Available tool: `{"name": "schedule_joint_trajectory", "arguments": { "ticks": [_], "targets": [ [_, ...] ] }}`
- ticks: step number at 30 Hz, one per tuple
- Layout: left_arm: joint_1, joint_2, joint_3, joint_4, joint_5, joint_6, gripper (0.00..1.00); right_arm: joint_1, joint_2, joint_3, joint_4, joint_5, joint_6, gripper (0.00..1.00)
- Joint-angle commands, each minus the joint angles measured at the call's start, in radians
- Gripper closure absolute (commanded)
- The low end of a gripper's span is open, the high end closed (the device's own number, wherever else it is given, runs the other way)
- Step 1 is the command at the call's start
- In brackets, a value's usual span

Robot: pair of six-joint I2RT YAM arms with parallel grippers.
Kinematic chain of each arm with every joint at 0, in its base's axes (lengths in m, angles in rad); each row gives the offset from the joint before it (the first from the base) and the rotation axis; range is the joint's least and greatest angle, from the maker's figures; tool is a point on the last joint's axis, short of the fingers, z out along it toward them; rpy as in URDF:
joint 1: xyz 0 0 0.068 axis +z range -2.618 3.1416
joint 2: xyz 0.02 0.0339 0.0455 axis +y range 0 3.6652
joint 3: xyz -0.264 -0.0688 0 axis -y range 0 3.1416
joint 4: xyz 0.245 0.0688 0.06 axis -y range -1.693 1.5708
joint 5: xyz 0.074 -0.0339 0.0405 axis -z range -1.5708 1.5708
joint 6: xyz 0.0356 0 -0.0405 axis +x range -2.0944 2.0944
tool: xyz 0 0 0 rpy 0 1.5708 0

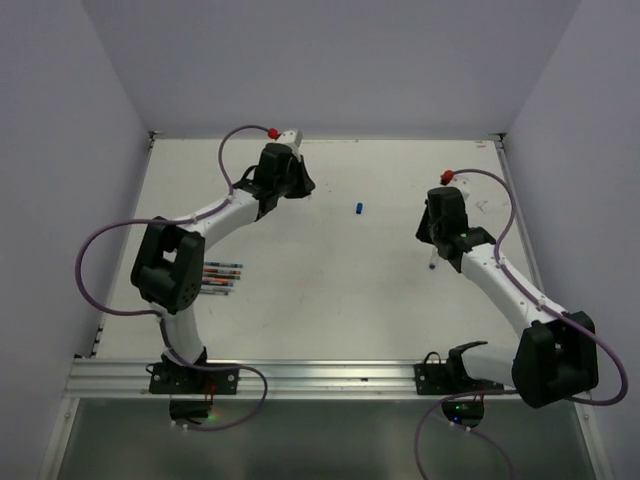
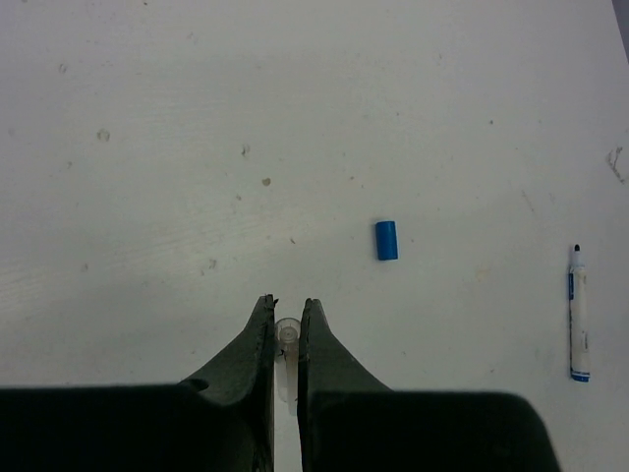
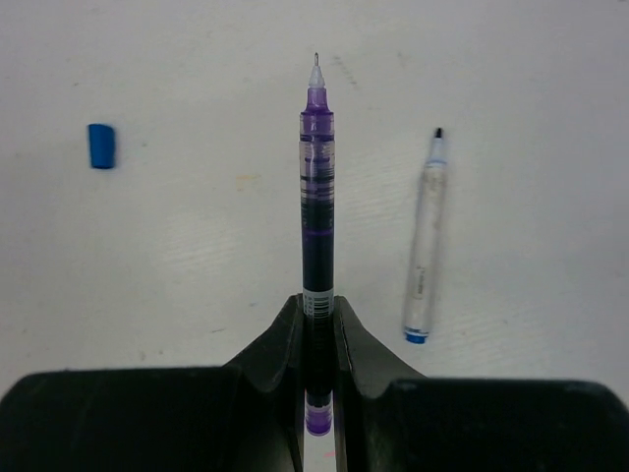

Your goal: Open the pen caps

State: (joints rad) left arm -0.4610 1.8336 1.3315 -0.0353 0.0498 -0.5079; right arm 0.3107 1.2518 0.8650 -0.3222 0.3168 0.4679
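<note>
Left claw (image 2: pixel 286 305): narrow, pinching a clear cap (image 2: pixel 287 339); far left of the counter (image 1: pixel 330 300).
Right claw (image 3: pixel 316 307): narrow, gripping the purple pen (image 3: pixel 316 197) by its rear end, with the tip bare; right side.
Blue cap (image 2: pixel 386 240): lying loose at mid-far, between the claws.
Blue-trimmed pen (image 3: pixel 426 241): uncapped, lying beside the right claw.
Cluster of pens (image 1: pixel 220 275): near left; caps too small to judge.
Hazards: the clear cap may roll off if it is dropped from a height. The bare purple tip may mark the counter if it is lowered nose-first.

Overhead cam, wrist cams close, share cap (image 2: pixel 386 240)
</note>
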Motion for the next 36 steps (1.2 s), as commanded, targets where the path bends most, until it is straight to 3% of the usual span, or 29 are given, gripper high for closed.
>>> {"name": "schedule_joint_trajectory", "arguments": {
  "ticks": [1,11,24,30,36],
  "targets": [
    [-0.014,0.074,0.109,-0.021,0.067,0.066,1.0,-0.103,-0.057,-0.052,-0.078,-0.039,0.018,1.0],
    [-0.048,0.276,0.285,-0.06,0.104,0.089,1.0,-0.271,0.003,-0.136,-0.026,-0.14,0.02,1.0],
    [-0.065,0.394,0.383,-0.09,0.137,0.098,1.0,-0.298,0.133,-0.146,0.055,-0.137,0.009,1.0],
    [-0.082,0.432,0.422,-0.098,0.151,0.089,1.0,-0.3,0.158,-0.161,0.072,-0.137,0.015,0.87],
    [-0.111,0.458,0.44,-0.1,0.139,0.082,1.0,-0.3,0.164,-0.179,0.097,-0.134,0.017,0.82]
  ]
}}
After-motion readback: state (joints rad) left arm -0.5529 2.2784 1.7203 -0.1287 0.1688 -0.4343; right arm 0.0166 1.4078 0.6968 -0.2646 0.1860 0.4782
